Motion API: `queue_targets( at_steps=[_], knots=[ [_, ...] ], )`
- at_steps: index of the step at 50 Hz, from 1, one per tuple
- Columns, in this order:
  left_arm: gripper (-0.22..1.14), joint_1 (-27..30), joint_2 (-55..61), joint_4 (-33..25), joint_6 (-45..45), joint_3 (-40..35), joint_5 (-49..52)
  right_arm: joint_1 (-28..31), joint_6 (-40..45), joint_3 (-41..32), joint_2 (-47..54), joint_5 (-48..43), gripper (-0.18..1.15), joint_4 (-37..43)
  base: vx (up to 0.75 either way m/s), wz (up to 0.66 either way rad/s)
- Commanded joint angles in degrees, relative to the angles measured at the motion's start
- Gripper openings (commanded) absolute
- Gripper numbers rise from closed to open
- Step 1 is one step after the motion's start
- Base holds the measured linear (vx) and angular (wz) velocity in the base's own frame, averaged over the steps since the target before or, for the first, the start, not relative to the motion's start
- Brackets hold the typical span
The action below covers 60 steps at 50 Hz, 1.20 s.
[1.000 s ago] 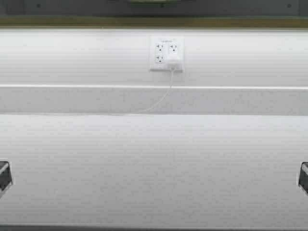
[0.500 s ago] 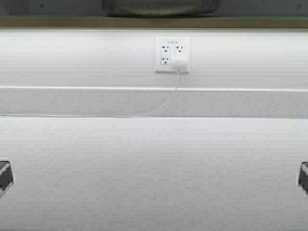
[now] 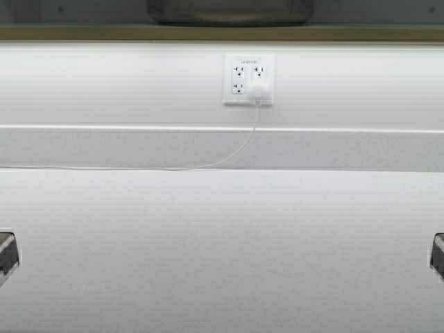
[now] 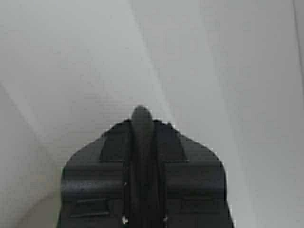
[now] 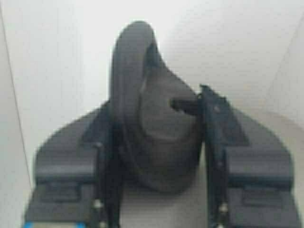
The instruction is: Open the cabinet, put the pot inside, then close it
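The dark grey pot [image 3: 229,10] shows at the top edge of the high view, just above the tan lower edge of the overhead cabinet [image 3: 83,32], against the cabinet's dark inside. The doors are out of view. In the right wrist view my right gripper [image 5: 160,97] has its jaws set wide around the pot [image 5: 161,142], one finger against its rim and the other at a black handle stub. In the left wrist view my left gripper [image 4: 141,121] is slightly open around a thin dark rounded piece, which looks like the pot's loop handle seen edge on.
A white wall outlet [image 3: 248,78] with a plugged charger and a thin white cable sits on the backsplash. The white countertop [image 3: 222,243] spans the view below. Black arm parts show at the left edge [image 3: 7,253] and the right edge [image 3: 437,253].
The robot has moved: the outlet has shifted a little right in the high view. The pot has come into view at the top edge. Little differs over the last half second.
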Motion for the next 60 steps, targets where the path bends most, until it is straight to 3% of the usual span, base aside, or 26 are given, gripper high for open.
queue_targets(
  at_steps=[1, 6, 10, 12, 32, 47, 56, 60],
  knots=[
    [0.40, -4.4, -0.8, 0.5, -2.1, -0.9, -2.7, 1.1, 1.0, 1.1, -0.4, -7.0, 0.75, -1.2, 0.00, 0.00],
    [0.76, -4.4, -1.4, 0.4, -2.5, -0.4, -6.1, 0.3, 1.7, 2.9, -0.8, -12.3, 1.06, -0.8, 0.00, 0.00],
    [1.01, -4.4, -1.8, 0.5, -3.2, -0.3, -7.5, -0.4, 1.6, 3.5, -1.0, -12.5, 1.05, -0.7, 0.00, 0.00],
    [1.05, -4.4, -1.8, 0.5, -4.1, -0.4, -7.6, -0.7, 1.6, 3.4, -1.0, -12.5, 1.03, -0.7, 0.00, 0.00],
    [1.02, -4.1, -2.3, 0.4, -8.2, 1.4, -9.6, -5.5, 0.8, 4.2, -4.2, -12.4, 1.04, -1.2, 0.00, 0.00],
    [1.02, 0.9, -6.2, 0.3, -8.2, 6.9, -11.1, -12.0, 0.8, 7.3, -8.0, -9.9, 1.04, -3.6, 0.00, 0.00],
    [1.01, 3.6, -9.7, 1.0, -7.6, 10.1, -11.2, -13.4, 0.5, 8.3, -10.0, -8.4, 1.04, -13.3, 0.00, 0.00],
    [0.95, 4.0, -11.5, 6.3, -5.4, 12.1, -10.0, -13.5, 0.4, 9.2, -11.2, -6.0, 0.99, -18.7, 0.00, 0.00]
  ],
)
